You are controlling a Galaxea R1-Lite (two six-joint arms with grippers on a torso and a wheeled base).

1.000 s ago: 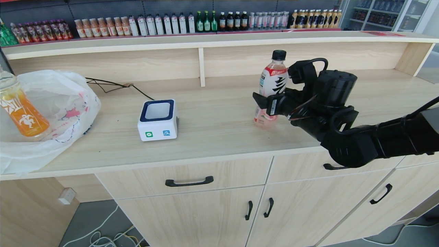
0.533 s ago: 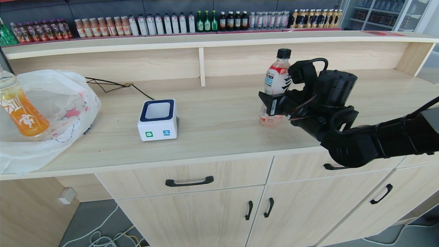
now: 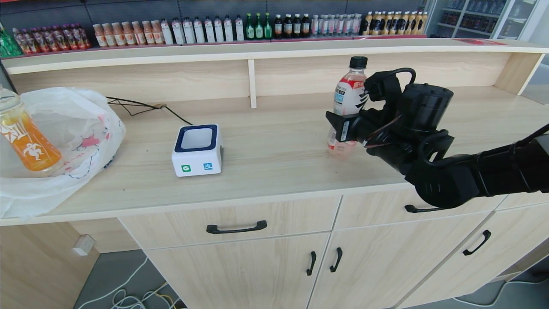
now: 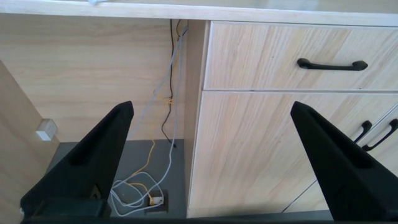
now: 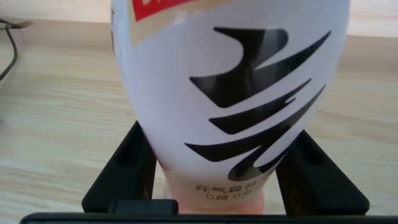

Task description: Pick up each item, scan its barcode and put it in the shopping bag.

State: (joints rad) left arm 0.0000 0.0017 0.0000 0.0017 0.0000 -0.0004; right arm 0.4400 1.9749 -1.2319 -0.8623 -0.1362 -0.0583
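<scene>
Shifted slightly rightward and upward since the earlier frames, the pink bottle (image 3: 348, 96) stands upright, right of centre in the head view, clamped low on its body by the right gripper (image 3: 346, 128). This grip is judged to leave the label free for the scanner (image 3: 197, 149) at centre left. An orange bottle (image 3: 25, 141) is already lodged in the shopping bag (image 3: 85, 128) at far left. The left gripper (image 4: 211, 155) is held idle, jaws apart, before the cabinet (image 4: 261, 149).

Open lane along the desk (image 3: 274, 146)
I see only the scanner (image 3: 197, 149) between bottle (image 3: 348, 101) and shopping bag (image 3: 85, 124).
</scene>
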